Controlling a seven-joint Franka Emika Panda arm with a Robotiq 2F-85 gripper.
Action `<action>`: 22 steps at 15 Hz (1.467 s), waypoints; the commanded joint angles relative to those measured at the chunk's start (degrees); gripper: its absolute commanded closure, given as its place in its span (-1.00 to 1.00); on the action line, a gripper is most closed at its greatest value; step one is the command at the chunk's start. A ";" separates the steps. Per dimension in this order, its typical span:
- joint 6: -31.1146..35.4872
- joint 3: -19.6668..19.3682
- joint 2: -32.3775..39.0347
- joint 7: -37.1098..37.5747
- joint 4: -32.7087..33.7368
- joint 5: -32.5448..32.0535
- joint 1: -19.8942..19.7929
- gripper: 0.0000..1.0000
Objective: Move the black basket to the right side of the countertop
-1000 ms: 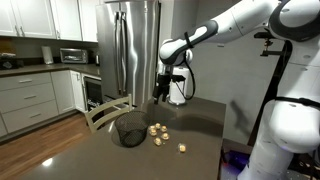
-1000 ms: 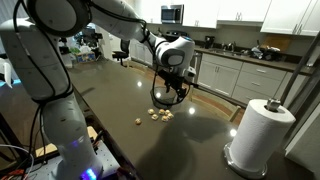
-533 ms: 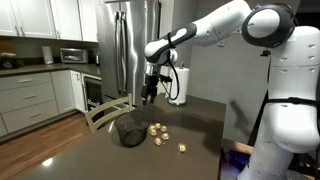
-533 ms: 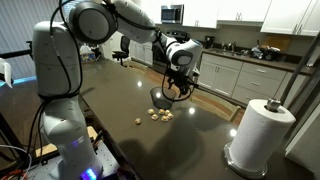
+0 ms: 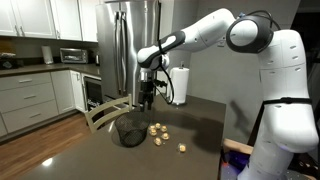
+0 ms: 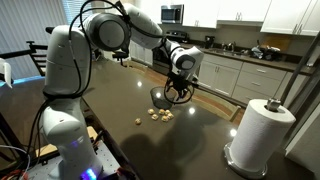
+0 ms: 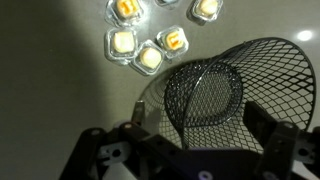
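Note:
The black basket [image 5: 130, 130] is a round wire-mesh bucket standing upright on the dark countertop [image 5: 195, 120], near its edge by a chair. It shows in both exterior views [image 6: 162, 98]. My gripper [image 5: 147, 101] hangs open just above the basket, over its rim, and holds nothing. In the wrist view the basket [image 7: 205, 88] fills the right half below my gripper [image 7: 200, 125]. The two fingers are spread wide, one on each side of its near rim. I cannot tell whether they touch the mesh.
Several small yellowish pieces [image 5: 156, 131] lie on the countertop beside the basket, also seen in the wrist view [image 7: 140, 45]. A paper towel roll [image 6: 258, 135] stands near one corner. A chair back [image 5: 105, 112] stands at the counter edge by the basket.
My arm has swung across the countertop towards the basket and come down a little; the gripper now hangs over the basket's rim. The basket and the pieces have not moved.

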 commanded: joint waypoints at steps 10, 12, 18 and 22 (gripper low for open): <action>12.52 1.67 2.54 5.38 -3.37 -9.81 1.12 -0.17; 13.60 1.94 2.16 6.00 -4.47 -10.08 1.03 0.10; 14.56 2.29 -0.13 7.80 -7.04 -11.16 1.65 0.84; 13.61 2.53 -1.67 9.75 -7.62 -13.02 2.94 0.96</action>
